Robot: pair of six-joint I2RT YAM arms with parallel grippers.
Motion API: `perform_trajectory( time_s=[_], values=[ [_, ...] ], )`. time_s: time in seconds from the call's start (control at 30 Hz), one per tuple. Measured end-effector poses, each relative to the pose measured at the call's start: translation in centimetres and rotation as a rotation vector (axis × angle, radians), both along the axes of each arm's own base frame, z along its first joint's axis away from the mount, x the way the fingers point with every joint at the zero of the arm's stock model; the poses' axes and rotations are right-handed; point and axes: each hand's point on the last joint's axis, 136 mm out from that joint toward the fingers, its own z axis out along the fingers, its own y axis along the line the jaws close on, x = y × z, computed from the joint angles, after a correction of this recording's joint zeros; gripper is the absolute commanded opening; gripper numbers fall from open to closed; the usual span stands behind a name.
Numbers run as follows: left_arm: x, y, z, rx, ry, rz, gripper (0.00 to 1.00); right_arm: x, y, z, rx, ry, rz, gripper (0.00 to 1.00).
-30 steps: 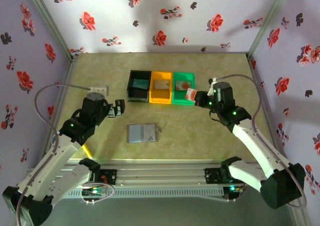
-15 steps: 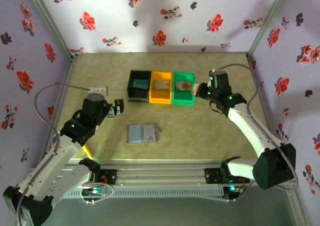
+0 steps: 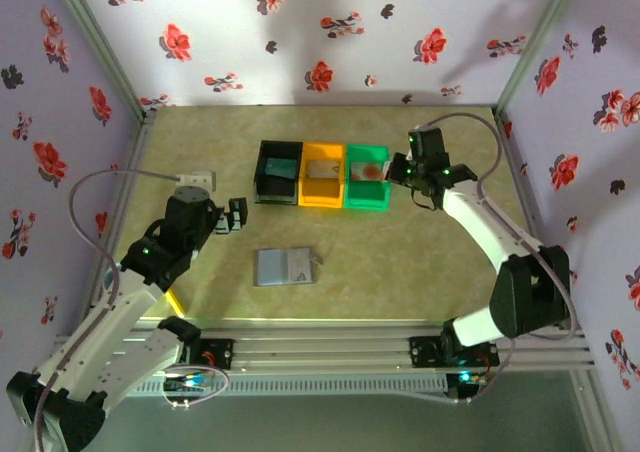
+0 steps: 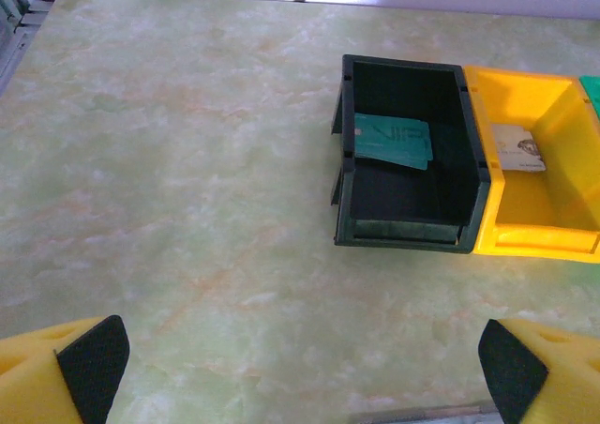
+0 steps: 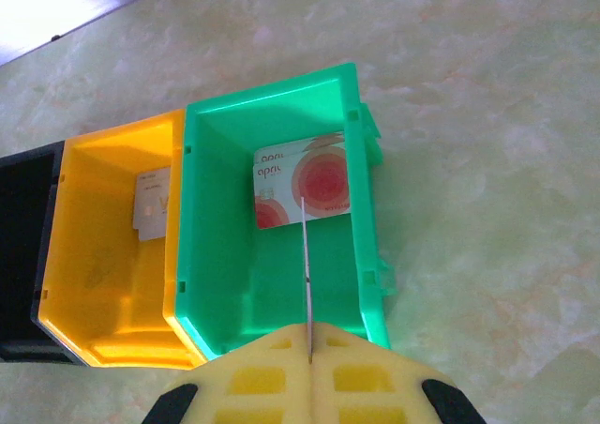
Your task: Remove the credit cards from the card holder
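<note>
So, right gripper [image 5: 309, 344]: the yellow padded jaws are pressed together on a thin rectangular plastic card [image 5: 306, 255]. It shows edge-on as a fine line above the bright green plastic bin [image 5: 234, 283], and with its face hidden I cannot tell its colour.
Green bin contents: a pale card with an orange-red round mark [image 5: 302, 194] lies flat toward the far wall.
Other cards: a blue-green card [image 4: 392, 141] lies in the black plastic bin [image 4: 403, 232]; a beige card [image 4: 518, 148] lies in the orange-yellow plastic bin [image 4: 544, 241].
Card holder: the flat grey bifold wallet [image 3: 285, 267] lies on the marbled green-beige table [image 3: 200, 142], well apart from the bins, nearer the arm bases.
Left gripper [image 3: 237, 215]: its jaws are wide apart and hold nothing; it hovers left of the black bin.
Risk, release: in the overhead view the right gripper sits by the green bin's right edge. Let go there, the upright card could clip the rim and fall onto the table.
Risk, landing: dropped on edge, it may lean against a wall or on the pale card rather than lie flat.
Risk, contact: going lower could press the fingers against the light bin and shove the row of bins.
</note>
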Motion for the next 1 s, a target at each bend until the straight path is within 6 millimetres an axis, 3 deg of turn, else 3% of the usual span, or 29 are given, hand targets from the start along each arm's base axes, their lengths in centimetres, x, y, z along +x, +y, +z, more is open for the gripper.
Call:
perform_trajectory(
  time_s=[0.73, 1.0],
  values=[
    [0.1, 0.0, -0.2, 0.003, 0.005, 0.001, 1.00, 5.3, 4.3, -2.7, 0.089, 0.038, 0.108, 0.00],
    [0.2, 0.0, -0.4, 0.008, 0.014, 0.002, 1.00, 6.3, 5.1, -4.8, 0.092, 0.080, 0.136, 0.00]
  ],
)
